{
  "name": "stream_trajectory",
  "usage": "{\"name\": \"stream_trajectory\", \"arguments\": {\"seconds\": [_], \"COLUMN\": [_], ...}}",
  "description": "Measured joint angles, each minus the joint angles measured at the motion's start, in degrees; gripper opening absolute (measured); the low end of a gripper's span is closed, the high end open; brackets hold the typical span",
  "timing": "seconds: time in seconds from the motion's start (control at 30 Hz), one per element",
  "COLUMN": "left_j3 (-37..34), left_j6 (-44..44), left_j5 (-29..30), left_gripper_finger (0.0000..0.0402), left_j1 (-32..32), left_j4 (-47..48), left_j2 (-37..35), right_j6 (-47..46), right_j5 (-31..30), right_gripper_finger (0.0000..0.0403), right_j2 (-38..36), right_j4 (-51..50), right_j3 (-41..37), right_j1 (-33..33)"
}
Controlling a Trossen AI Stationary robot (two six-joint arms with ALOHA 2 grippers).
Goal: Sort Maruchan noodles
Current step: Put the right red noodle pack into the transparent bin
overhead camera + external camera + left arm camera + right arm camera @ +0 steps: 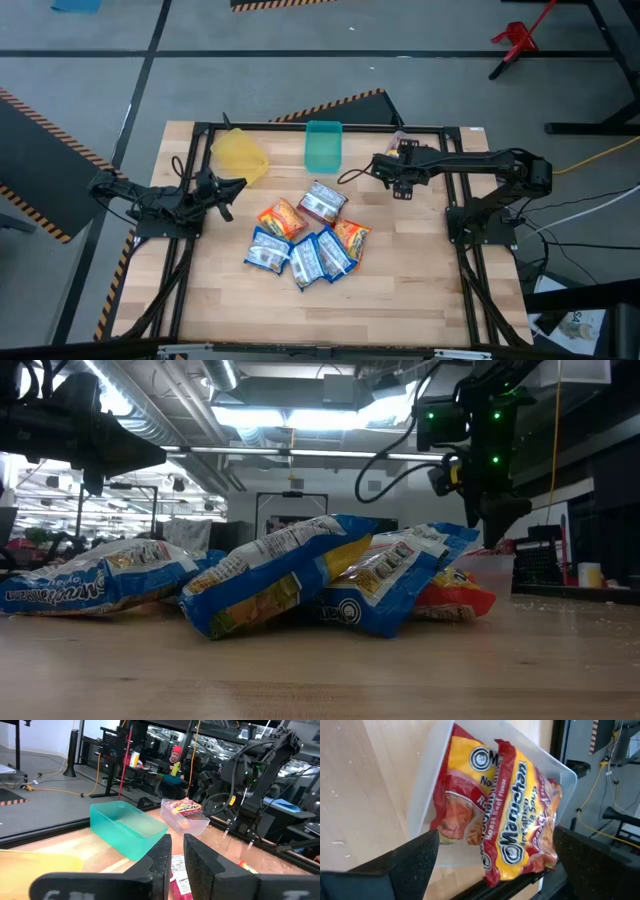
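Bright overhead ceiling lights [290, 415], glare on glossy packets [290, 575], blurred dark claw fingers [415, 857] up close.

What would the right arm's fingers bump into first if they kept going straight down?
Most likely the red and yellow noodle packet lying in the clear bin. The right gripper hangs open right above it, one finger on each side, nothing in between. It is several centimetres down.

Robotics lab, hazard-striped floor [40, 120], exposed ceiling ducts [160, 420]

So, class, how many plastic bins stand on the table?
3: a yellow bin at the far left, a teal bin at the far middle, and a clear bin beside it, holding red noodle packets.
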State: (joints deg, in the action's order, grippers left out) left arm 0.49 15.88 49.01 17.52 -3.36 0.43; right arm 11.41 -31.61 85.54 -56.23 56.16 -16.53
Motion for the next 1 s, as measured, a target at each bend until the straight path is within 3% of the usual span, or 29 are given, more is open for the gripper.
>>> {"name": "stream_trajectory", "arguments": {"seconds": [0.1, 0.33, 0.83, 1.0], "left_j3": [0.00, 0.00, 0.00, 0.00], "left_j6": [0.00, 0.00, 0.02, 0.04], "left_j5": [0.02, -0.06, -0.22, -0.22], "left_gripper_finger": [0.0044, 0.0044, 0.0044, 0.0044], "left_j1": [0.00, 0.00, 0.00, 0.00], "left_j4": [0.00, 0.00, 0.00, 0.00], "left_j2": [-0.01, -0.02, -0.02, 0.00], "right_j6": [1.26, 2.60, 0.21, -2.24], "right_j5": [-0.09, -9.26, -11.44, -13.33], "right_gripper_finger": [0.0378, 0.0378, 0.0378, 0.0342], "right_j2": [2.99, 6.78, 6.75, 6.75], "right_j4": [0.23, 0.89, 4.54, 5.30], "right_j3": [0.00, -0.07, -4.60, -5.27], "right_j1": [0.00, 0.00, -6.59, -6.80]}}
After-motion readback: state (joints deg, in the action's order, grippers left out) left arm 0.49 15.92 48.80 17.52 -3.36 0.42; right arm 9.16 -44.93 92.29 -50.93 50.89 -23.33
